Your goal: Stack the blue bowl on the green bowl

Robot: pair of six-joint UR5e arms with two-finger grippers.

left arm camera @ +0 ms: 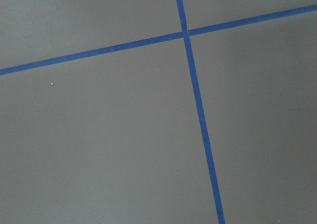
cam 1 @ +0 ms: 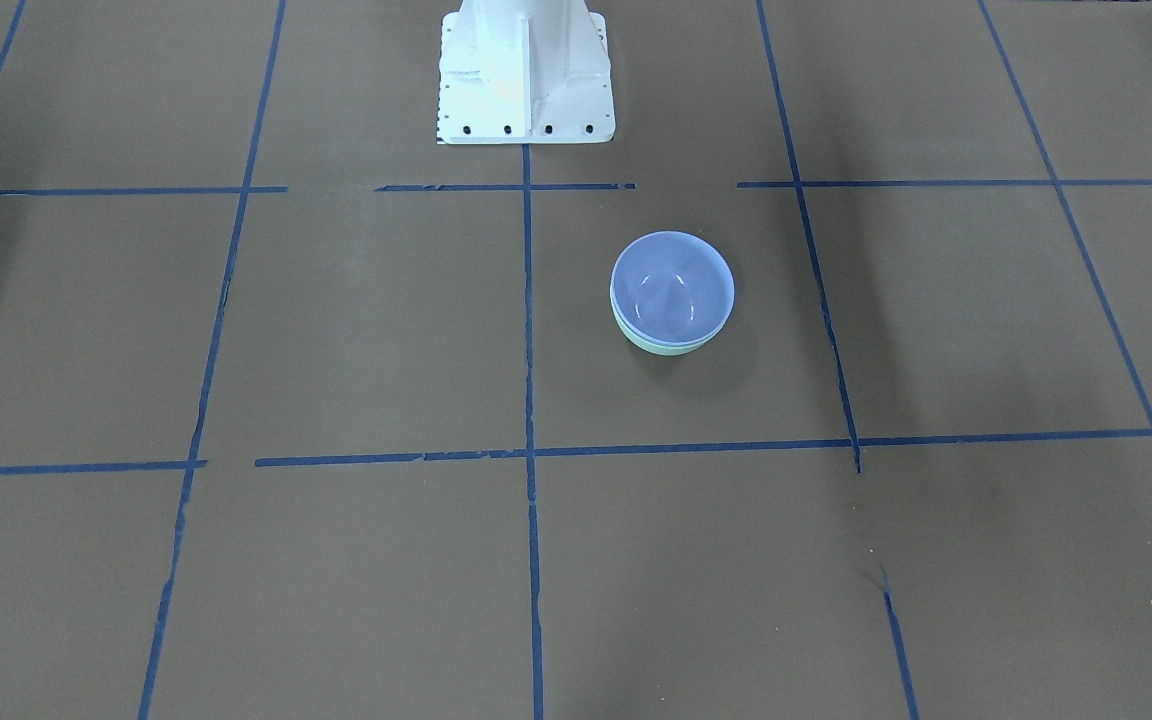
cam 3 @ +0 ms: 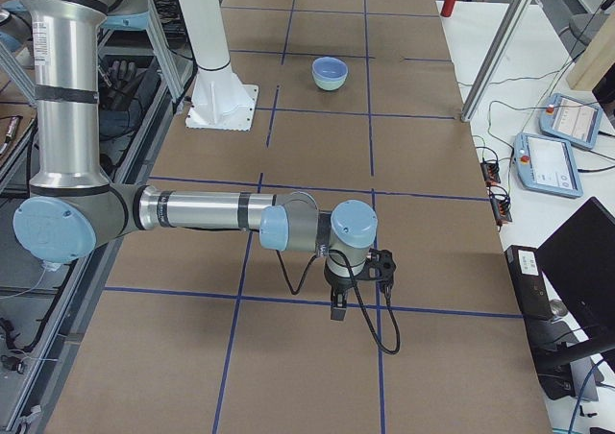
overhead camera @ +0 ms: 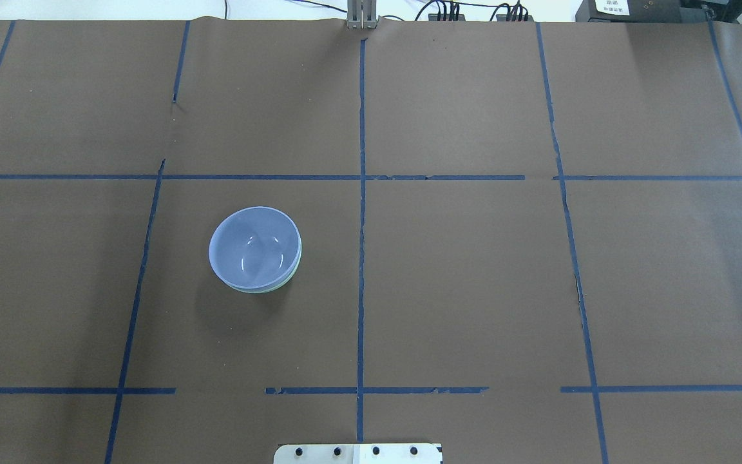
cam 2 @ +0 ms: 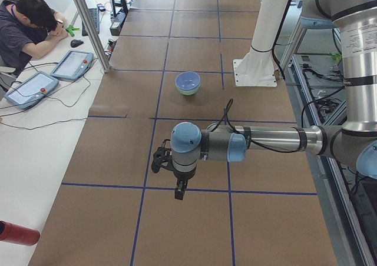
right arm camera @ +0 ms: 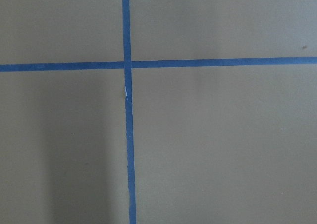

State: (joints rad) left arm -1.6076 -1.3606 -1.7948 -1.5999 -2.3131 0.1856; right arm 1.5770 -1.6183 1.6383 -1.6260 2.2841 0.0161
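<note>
Two bowls make one stack in the front-facing view: the blue bowl (cam 1: 673, 285) sits upright, nested in the green bowl (cam 1: 674, 349). All I get of the green one is a thin mint crescent under the periwinkle rim. Both claws lie outside this frame, and the white robot base (cam 1: 524, 75) is cut off at the top edge. From overhead the stack stands on the brown counter (overhead camera: 474, 290) in the robot's left half, inside a square of blue tape lines (overhead camera: 361, 258) and near the centre line. The glossy blue inside throws back a few light spots, the green shows only as a sliver along the rim nearest the robot, and the arms are out of frame here too. In the exterior left view the near arm holds the left claw (cam 2: 180, 190) pointing down over the counter, well apart from the stack, which sits farther along beside the base. The fingers are small and dark from here, so I cannot tell whether they are parted or closed. In the exterior right view the right claw (cam 3: 338, 307) points down above a tape line, likewise well apart from the stack, and I cannot tell its state either. Both wrist cameras give me only bare counter and crossing tape.
</note>
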